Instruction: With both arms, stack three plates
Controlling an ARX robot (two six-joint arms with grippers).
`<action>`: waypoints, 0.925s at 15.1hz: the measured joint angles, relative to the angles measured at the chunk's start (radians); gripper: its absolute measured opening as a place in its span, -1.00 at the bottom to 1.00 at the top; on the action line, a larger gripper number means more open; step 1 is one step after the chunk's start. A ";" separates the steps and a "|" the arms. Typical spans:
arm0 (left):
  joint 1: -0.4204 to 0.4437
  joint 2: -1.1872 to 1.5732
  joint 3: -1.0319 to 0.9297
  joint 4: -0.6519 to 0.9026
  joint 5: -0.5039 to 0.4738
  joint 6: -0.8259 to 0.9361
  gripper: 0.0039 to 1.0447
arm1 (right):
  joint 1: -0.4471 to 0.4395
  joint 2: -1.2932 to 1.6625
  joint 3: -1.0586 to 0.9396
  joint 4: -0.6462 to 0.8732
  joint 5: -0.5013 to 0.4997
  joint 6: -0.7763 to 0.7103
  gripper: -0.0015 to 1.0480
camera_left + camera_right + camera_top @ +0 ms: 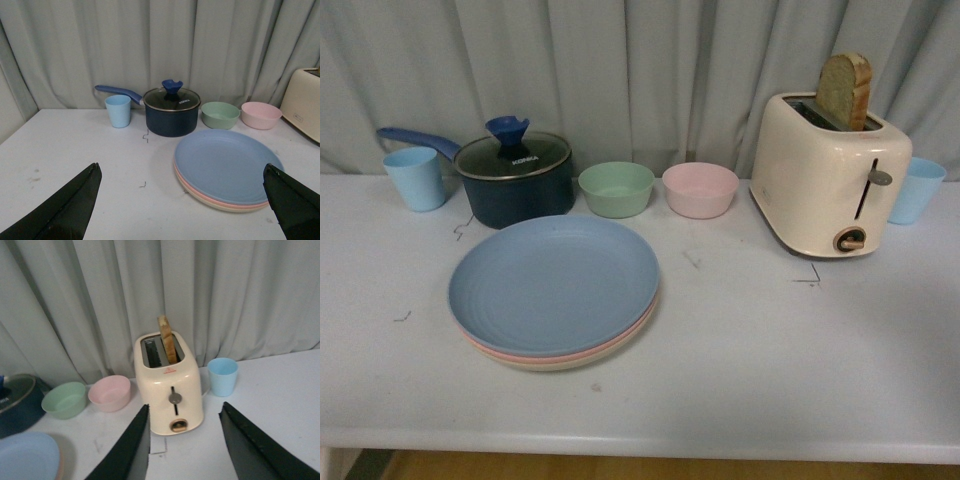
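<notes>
White desk (740, 350), faintly scuffed, backed by pale grey pleated curtains (650, 70); the three plates lie flat in one stack at about 8 o'clock from the desk's centre in the front view: blue plate (555, 282) on top, pink plate (632, 335) under it, beige plate (555, 364) at the bottom, rims nearly aligned; being round, they show no long axis. At 12 o'clock from the stack stands a dark blue lidded saucepan (515, 182), handle toward 10 o'clock, with a light blue cup (417, 178) beside the handle; green bowl (616, 189) and pink bowl (700, 189) follow at 1 o'clock; cream toaster (828, 178) with a slice of bread (846, 90) upright, and a second blue cup (918, 190) just beyond it. Left pincer (182, 205) spread wide, holding nothing; right pincer (184, 445) about half open, empty, facing the toaster.
</notes>
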 joint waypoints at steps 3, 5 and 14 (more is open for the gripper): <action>0.000 0.000 0.000 0.000 -0.001 0.000 0.88 | -0.208 -0.288 -0.179 -0.073 -0.202 -0.151 -0.73; 0.000 0.000 0.000 0.000 0.000 0.000 0.88 | -0.201 -0.404 -0.309 -0.023 -0.222 -0.173 -0.97; 0.000 0.000 0.000 0.000 0.000 0.000 0.88 | -0.201 -0.653 -0.485 -0.121 -0.223 -0.177 -0.96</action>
